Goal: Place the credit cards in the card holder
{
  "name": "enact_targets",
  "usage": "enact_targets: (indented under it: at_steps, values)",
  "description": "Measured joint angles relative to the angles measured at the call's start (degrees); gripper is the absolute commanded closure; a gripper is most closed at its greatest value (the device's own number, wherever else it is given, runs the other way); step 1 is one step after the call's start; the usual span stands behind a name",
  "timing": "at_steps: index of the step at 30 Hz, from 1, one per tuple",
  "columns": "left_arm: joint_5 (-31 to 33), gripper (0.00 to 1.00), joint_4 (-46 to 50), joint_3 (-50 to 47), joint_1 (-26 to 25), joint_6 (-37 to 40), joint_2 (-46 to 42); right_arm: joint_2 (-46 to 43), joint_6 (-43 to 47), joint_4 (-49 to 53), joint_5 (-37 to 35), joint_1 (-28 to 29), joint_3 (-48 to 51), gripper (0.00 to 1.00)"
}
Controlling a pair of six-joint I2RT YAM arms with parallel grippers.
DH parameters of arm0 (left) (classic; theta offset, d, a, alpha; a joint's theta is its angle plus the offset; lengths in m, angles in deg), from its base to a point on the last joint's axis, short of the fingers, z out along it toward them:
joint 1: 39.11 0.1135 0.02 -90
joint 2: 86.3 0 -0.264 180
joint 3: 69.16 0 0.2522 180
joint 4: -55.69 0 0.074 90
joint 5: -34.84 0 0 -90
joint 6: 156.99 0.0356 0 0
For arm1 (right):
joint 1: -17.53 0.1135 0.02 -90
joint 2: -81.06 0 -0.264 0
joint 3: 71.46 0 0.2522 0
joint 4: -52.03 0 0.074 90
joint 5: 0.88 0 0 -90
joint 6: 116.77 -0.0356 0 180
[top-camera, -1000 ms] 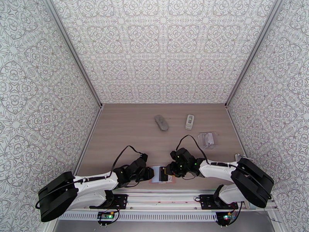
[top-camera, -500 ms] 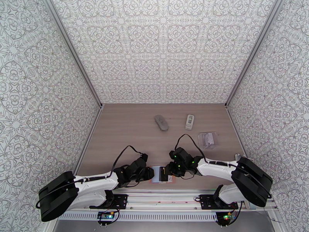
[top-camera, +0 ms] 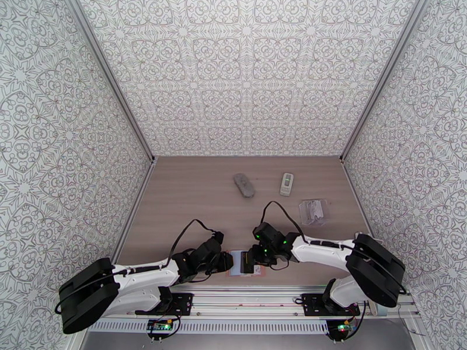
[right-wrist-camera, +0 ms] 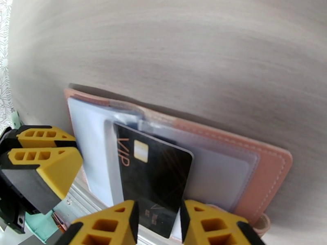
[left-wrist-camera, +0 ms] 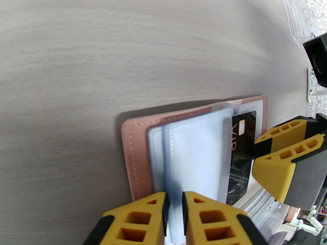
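Black credit card [right-wrist-camera: 153, 176], gold VIP lettering and chip: lying flat across the open card holder [right-wrist-camera: 261, 158], far corner partly under a clear sleeve leaf, near end just within the holder's near edge. Clamped at that near end by right gripper [right-wrist-camera: 157, 213], one yellow finger on each long side, closed on the card. Seen from left wrist as a dark strip [left-wrist-camera: 241, 148] behind the clear sleeves, right gripper [left-wrist-camera: 282, 152] just beside it.

Card holder [left-wrist-camera: 135, 160]: pink, stitched edge, spread open and flat on table [left-wrist-camera: 102, 58], clear sleeves stacked inside. In top view, located at near edge of table [top-camera: 192, 193], centred between both arms [top-camera: 245, 263].

Left gripper [left-wrist-camera: 174, 205]: fingers nearly together, pinching the clear sleeves at the holder's near edge. Visible from right wrist at the holder's left end [right-wrist-camera: 41, 160].

Farther back on table, well apart from holder: grey lumpy object [top-camera: 244, 185], small white remote-like item [top-camera: 286, 183], clear plastic case [top-camera: 312, 210] toward the right wall.
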Motion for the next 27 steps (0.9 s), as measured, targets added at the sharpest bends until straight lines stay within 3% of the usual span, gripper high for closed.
enact_targets:
  at_steps: [27]
  values:
    - [0.24, 0.78, -0.15, 0.0, -0.22, 0.02, 0.04, 4.74, 0.0, 3.23, -3.06, 3.52, -5.49, 0.66]
